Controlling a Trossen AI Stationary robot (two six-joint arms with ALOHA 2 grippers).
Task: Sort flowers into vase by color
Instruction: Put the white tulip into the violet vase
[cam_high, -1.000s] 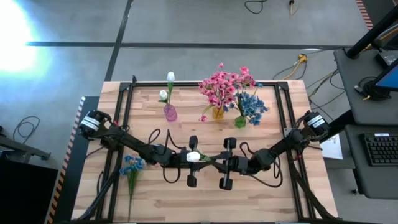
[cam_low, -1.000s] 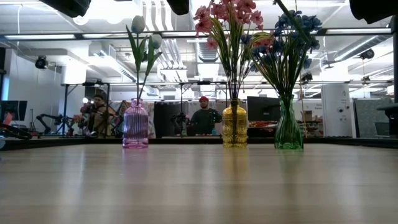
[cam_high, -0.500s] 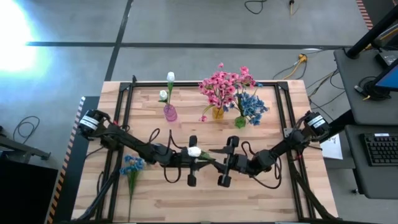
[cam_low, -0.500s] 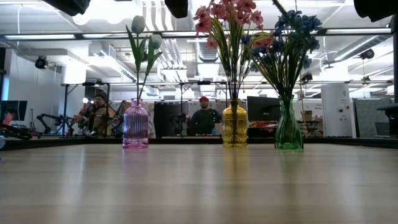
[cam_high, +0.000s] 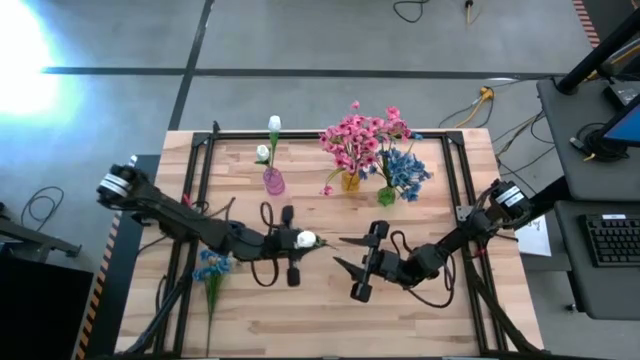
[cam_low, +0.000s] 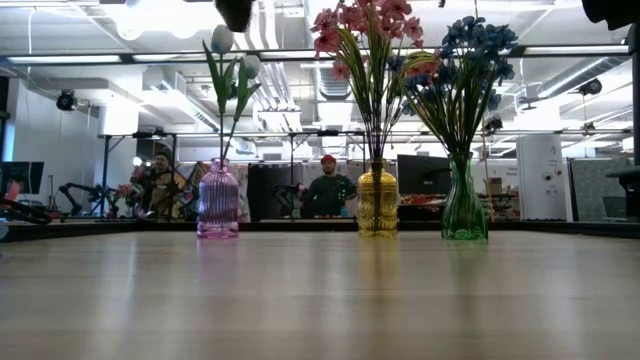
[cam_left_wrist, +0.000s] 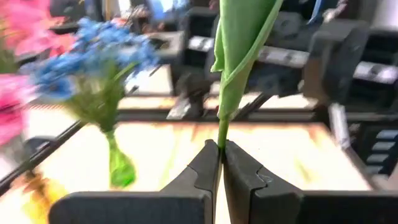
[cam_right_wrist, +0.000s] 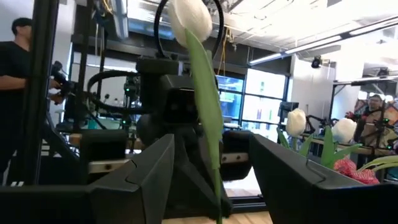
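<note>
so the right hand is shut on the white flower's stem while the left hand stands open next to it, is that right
No, the sides are swapped. The left hand is shut on the stem of the white flower, as the left wrist view shows. The right hand stands open next to it, seen in the right wrist view.

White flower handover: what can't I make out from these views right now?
- Low view: both grippers sit above the picture's top edge; only the three vases and their bouquets show.
- Left wrist view: the white flower is cut off by the top edge, so its bud is unseen; the left gripper is shut on the stem.
- Right wrist view: the stem's lower end drops below the bottom edge between the open right gripper fingers.
</note>
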